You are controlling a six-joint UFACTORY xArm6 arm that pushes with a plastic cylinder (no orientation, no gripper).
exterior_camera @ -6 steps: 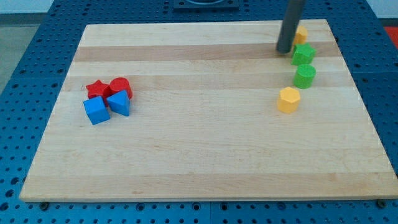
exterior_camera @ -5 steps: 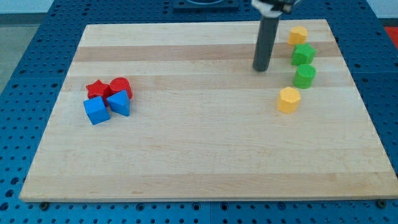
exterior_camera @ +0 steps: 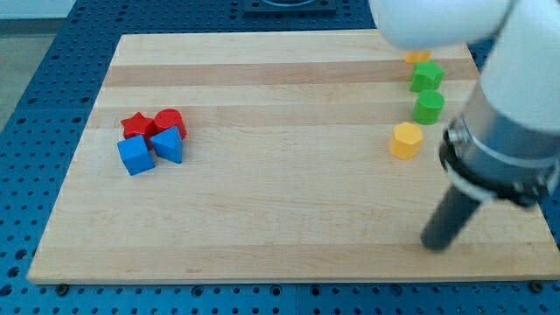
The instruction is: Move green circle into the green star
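Observation:
The green circle (exterior_camera: 429, 108) sits near the view's right edge of the wooden board (exterior_camera: 280, 175). The green star (exterior_camera: 426, 76) lies just above it, with a small gap between them. My tip (exterior_camera: 435, 245) rests on the board near the view's bottom right, well below both green blocks and below the yellow hexagon (exterior_camera: 406, 140). The arm's white and grey body covers the view's upper right.
A yellow block (exterior_camera: 418, 56) peeks out under the arm at the view's top right. At the view's left a red star (exterior_camera: 134, 125), a red block (exterior_camera: 170, 122), a blue cube (exterior_camera: 136, 155) and a blue triangle (exterior_camera: 168, 145) cluster together.
My tip has swept from beside the green star at the view's top right down to the bottom right. The arm body now fills the upper right. No block has moved.

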